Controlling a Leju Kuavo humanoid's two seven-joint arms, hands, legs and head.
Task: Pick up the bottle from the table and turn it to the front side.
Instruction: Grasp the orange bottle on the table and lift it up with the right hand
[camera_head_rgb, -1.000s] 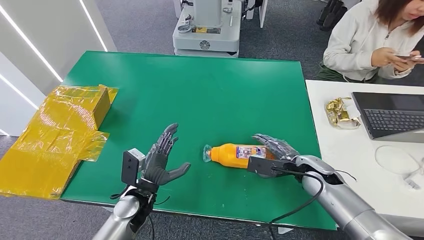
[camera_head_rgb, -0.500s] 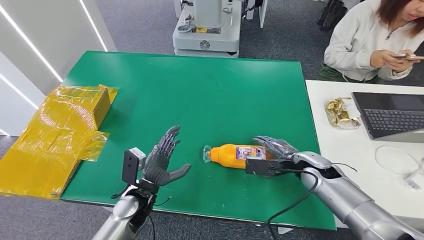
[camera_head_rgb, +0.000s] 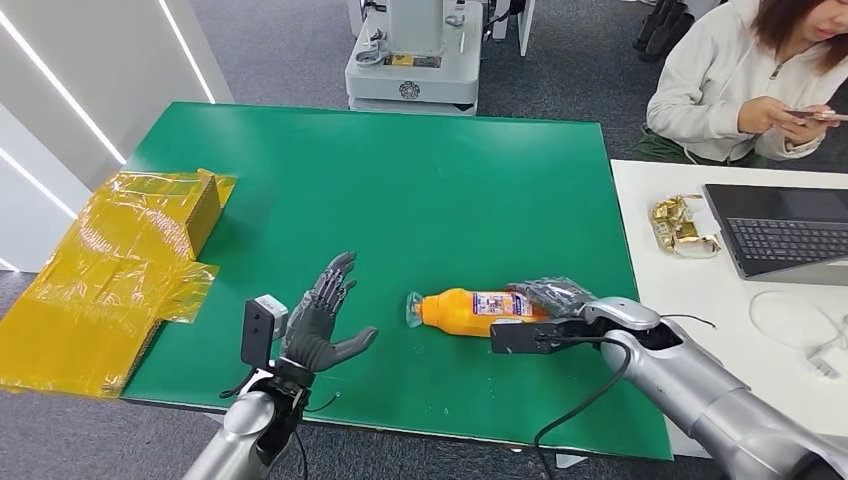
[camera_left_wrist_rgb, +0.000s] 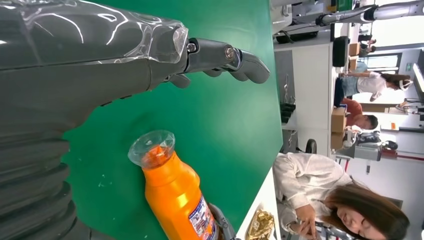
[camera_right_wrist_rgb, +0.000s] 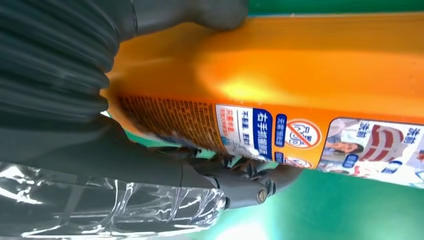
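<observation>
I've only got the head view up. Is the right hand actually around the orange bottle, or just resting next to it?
Observer: Around it. In the right wrist view the thumb presses one side of the bottle and the dark fingers curl under the label side.
Operator: Which way does the cap face?
Observer: Toward the left hand; the left wrist view looks at the clear cap nearly end-on.
Operator: Is that hand touching it?
Observer: No, green table shows between them.
</observation>
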